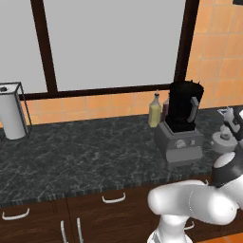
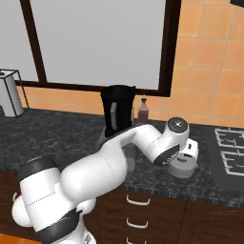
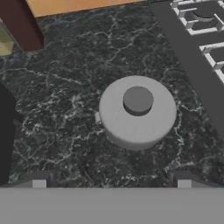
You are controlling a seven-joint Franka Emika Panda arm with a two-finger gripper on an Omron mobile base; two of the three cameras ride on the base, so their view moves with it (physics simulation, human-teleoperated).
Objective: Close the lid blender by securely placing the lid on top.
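Left base view: blender (image 1: 182,121) standing uncovered on the dark marbled tabletop (image 1: 85,152), toward its right end, nearer the front edge than the back. Yellowish bottle (image 1: 154,110) sitting just beside the jar on its left, close to the back edge (a darker bottle half hidden behind it). Paper towel roll (image 1: 11,114) in a wire holder standing at the far left end. Lid (image 1: 223,141) lying flat on the tabletop, right of the blender base, partly covered by the arm.

Right base view: blender (image 2: 117,114) rising behind the arm's forearm, jar mouth bare. Lid (image 2: 183,167) resting near the front edge, between blender and stove (image 2: 231,147), with the hand hanging directly over it. Reddish bottle (image 2: 143,111) standing by the back edge.

Hand view: looking straight down on the lid (image 3: 137,111), round and grey with a raised knob at centre, lying on the tabletop close beside the stove (image 3: 197,39). End effector (image 3: 111,183) spread wide, fingertips (image 3: 39,181) on either side, pinching nothing, not touching the lid.
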